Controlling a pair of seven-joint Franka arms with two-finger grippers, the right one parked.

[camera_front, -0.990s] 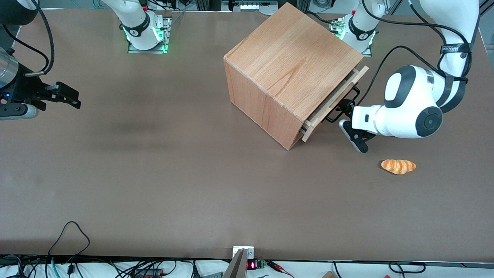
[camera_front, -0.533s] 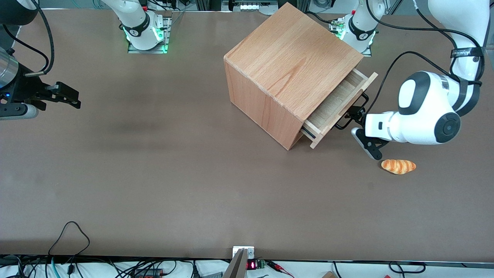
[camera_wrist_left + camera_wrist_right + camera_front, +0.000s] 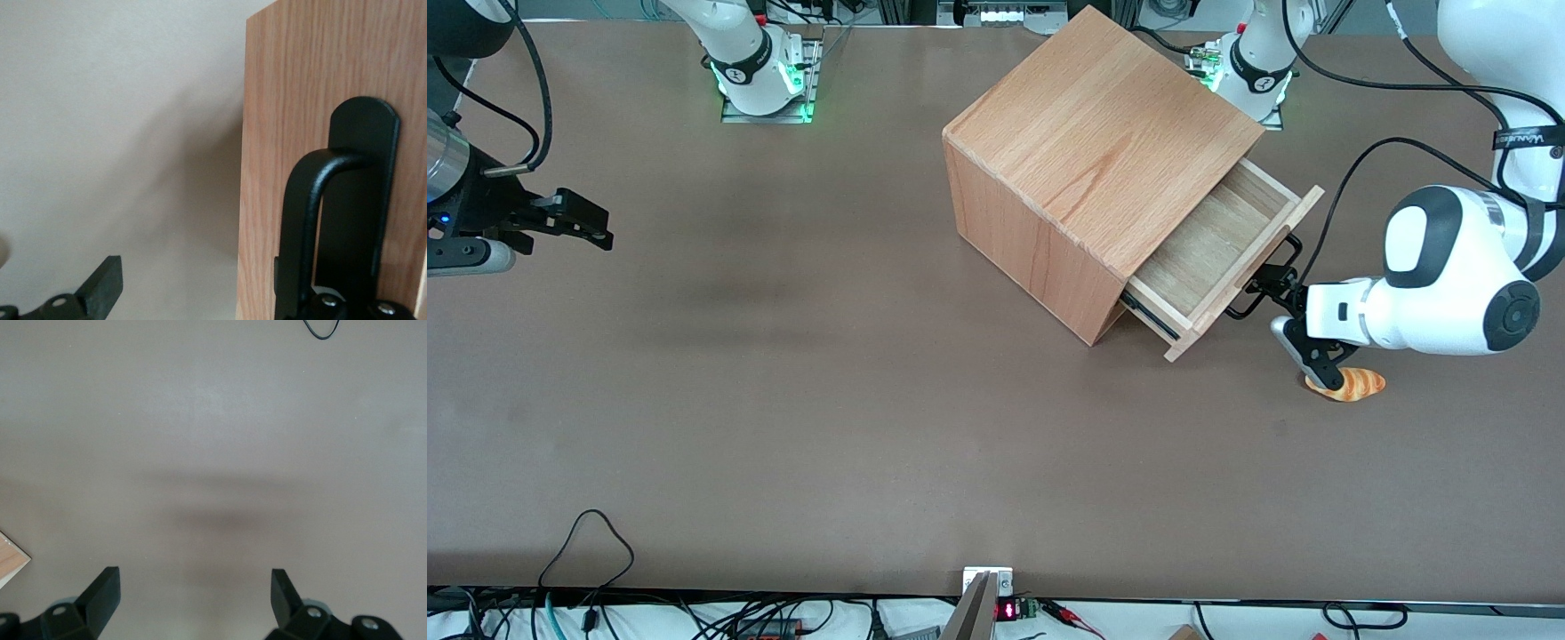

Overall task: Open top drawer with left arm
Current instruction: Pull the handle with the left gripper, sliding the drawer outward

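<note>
Mid-pull on the half-open top drawer (image 3: 1218, 258), end effector (image 3: 1291, 324) spread apart, one finger hooking the handle (image 3: 300, 220); next, probably pulling straight farther out.

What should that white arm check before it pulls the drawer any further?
1. Claw at the black handle: ok. It is open, with one finger against the bar.
2. Top drawer sliding out: ok, partly out of the cabinet.
3. Room to back away: ok. A bread roll lies on the table below the claw.
4. Claw touching the roll: cannot tell.
5. Cabinet staying put under the pull: ok.
</note>
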